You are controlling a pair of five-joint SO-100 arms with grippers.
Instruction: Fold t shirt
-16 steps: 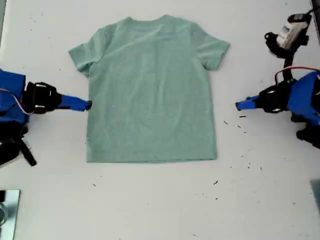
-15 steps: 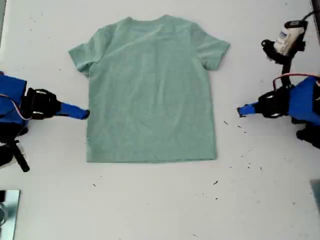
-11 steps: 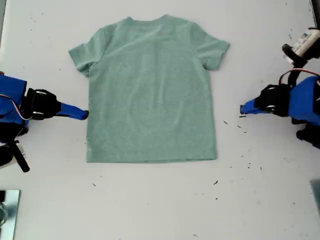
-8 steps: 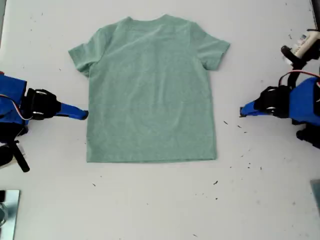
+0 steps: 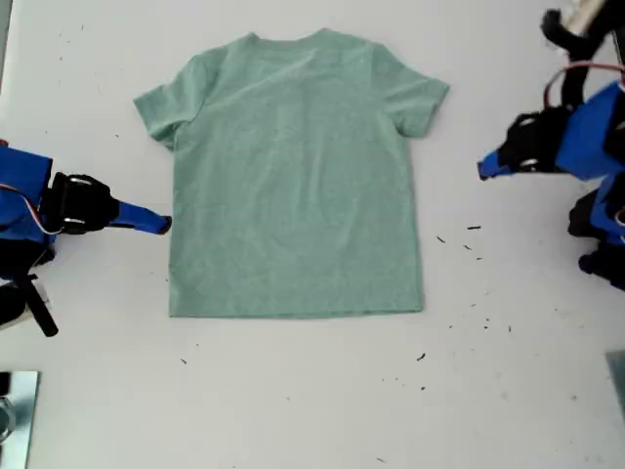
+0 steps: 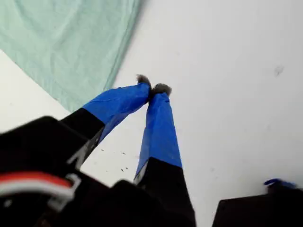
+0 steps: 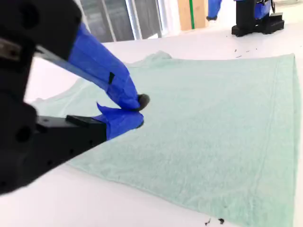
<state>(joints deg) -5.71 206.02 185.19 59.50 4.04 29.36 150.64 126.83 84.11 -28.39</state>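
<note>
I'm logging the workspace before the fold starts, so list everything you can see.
t shirt: one, pale mint green, lying flat and unfolded mid-table, neck towards the exterior view's top.
table: one, white, under everything.
dark specks: several, scattered on the table towards the exterior view's lower right.
metal object: one, grey, cut off at the exterior view's lower left corner; cannot tell what it is.
my first tool: one, blue, shut, on the exterior view's right, clear of the shirt.
my second tool: one, blue, looks shut, at the shirt's side edge on the exterior view's left.
</note>
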